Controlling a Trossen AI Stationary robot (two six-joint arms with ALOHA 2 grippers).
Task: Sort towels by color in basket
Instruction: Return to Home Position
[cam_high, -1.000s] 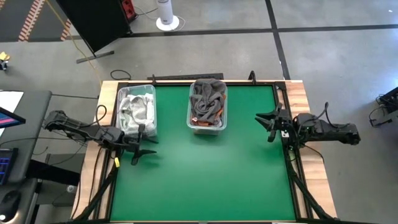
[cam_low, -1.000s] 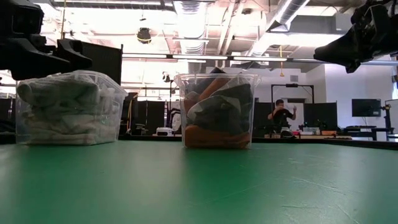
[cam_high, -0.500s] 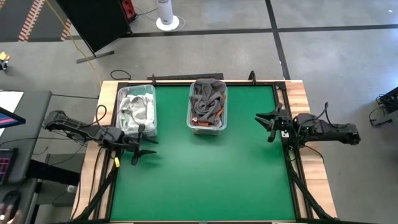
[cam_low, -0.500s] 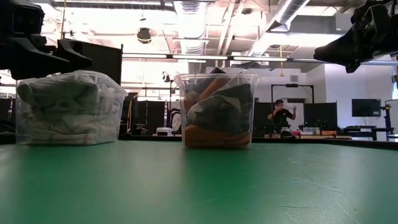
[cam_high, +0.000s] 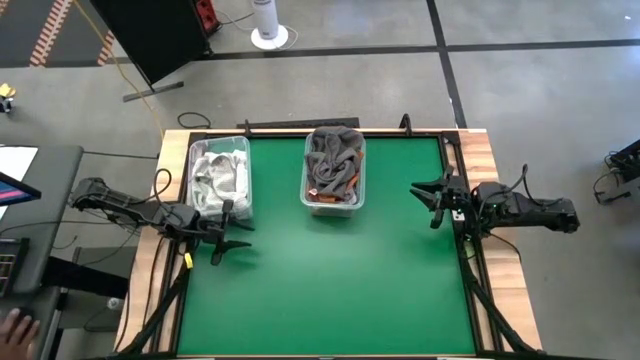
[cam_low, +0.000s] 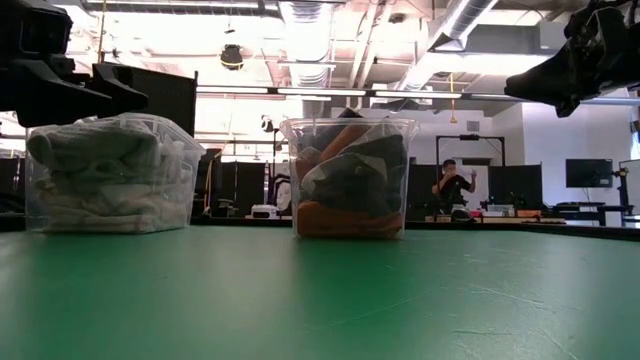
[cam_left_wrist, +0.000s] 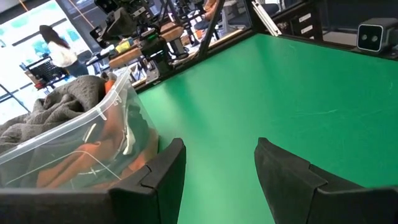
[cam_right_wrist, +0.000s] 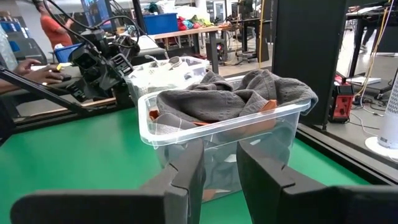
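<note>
My left gripper (cam_high: 235, 240) hangs spread and empty over the green counter (cam_high: 330, 290) left of the dark bin (cam_high: 333, 203), just beside the light bin (cam_high: 242, 195) of pale towels (cam_high: 215, 175), while my right gripper (cam_high: 428, 203), also spread and empty, waits well right of the dark bin, which holds dark grey and rust-orange towels (cam_high: 333, 165).

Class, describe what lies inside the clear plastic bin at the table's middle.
Dark grey towels heaped on top, rust-orange cloth beneath. Anything buried under them is hidden.

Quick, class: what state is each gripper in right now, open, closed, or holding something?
Left gripper: open, holding nothing.
Right gripper: open, holding nothing.
</note>
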